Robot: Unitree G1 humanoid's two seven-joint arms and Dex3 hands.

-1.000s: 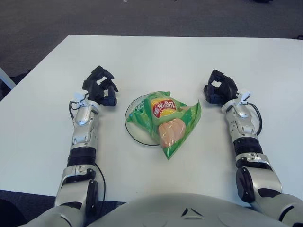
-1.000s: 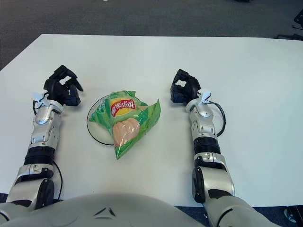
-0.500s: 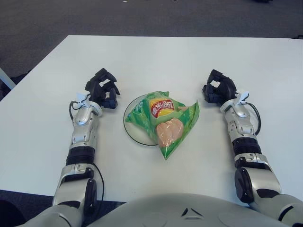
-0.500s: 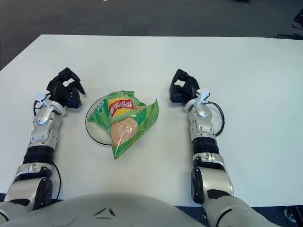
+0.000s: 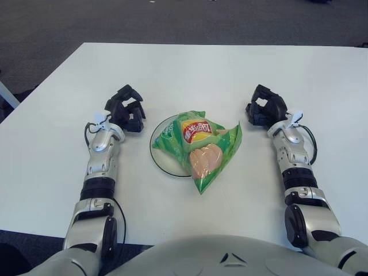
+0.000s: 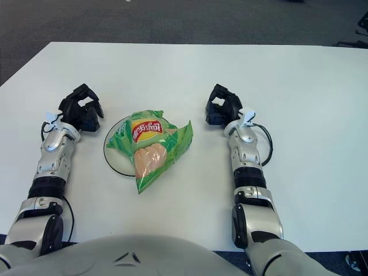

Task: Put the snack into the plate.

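The snack bag (image 5: 198,146) overhangs the plate (image 5: 158,155) toward 5 o'clock and could slide onto the surface (image 5: 190,69) if the empty, curled left hand (image 5: 125,109) at 9 or right hand (image 5: 263,107) at 2 brushed it

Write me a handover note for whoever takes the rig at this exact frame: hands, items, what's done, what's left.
Left hand: fingers curled, holding nothing, left of the plate.
Right hand: fingers curled, holding nothing, right of the snack bag.
Snack bag lies on the plate, on the white table; its near right end overhangs the rim onto the table.
Done: snack is on the plate, both hands off it.
Left: little; perhaps nudge the bag to centre it.
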